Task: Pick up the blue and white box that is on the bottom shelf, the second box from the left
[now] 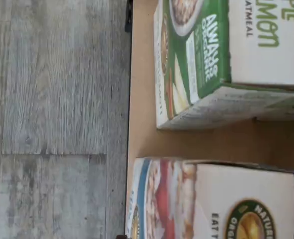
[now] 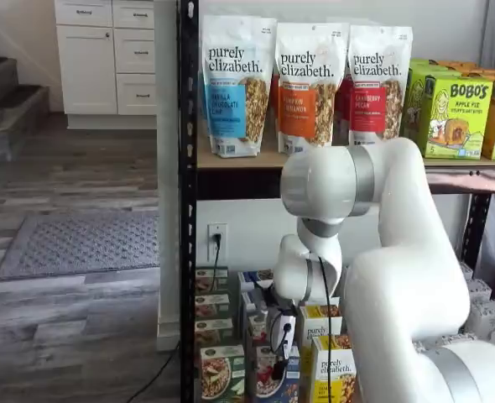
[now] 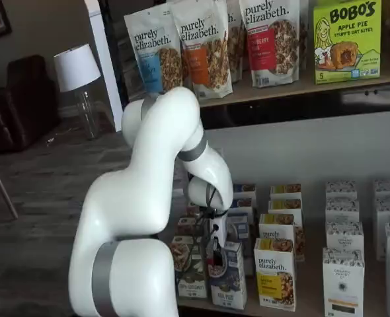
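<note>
The blue and white box (image 1: 212,199) stands upright on the bottom shelf (image 1: 142,124), a tan board, with a green-and-white carton (image 1: 212,59) beside it across a narrow gap. In both shelf views my gripper (image 3: 214,254) (image 2: 278,357) hangs low in front of the blue and white box (image 3: 231,281) (image 2: 263,379), at its front face. Its black fingers are seen side-on and hold nothing; the box rests on the board. Black fingertips appear at the top and bottom edges of the wrist view.
Yellow-and-white "purely elizabeth" cartons (image 3: 275,274) stand right of the target, with white cartons (image 3: 344,277) farther right. Granola bags (image 2: 239,84) fill the shelf above. A black rack post (image 2: 187,210) rises at the left. Grey plank floor (image 1: 52,99) lies before the shelf edge.
</note>
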### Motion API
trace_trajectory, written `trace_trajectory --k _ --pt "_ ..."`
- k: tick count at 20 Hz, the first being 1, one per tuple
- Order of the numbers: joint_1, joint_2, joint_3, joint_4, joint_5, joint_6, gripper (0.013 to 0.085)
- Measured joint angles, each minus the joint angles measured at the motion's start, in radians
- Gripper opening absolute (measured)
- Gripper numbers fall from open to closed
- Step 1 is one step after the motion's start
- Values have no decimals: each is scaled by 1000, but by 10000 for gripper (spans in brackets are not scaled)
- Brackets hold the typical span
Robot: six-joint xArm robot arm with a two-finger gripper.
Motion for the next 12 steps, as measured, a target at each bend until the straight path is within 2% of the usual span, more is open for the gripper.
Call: trace_trajectory --k 12 --pt "5 1 20 -46 -12 44 850"
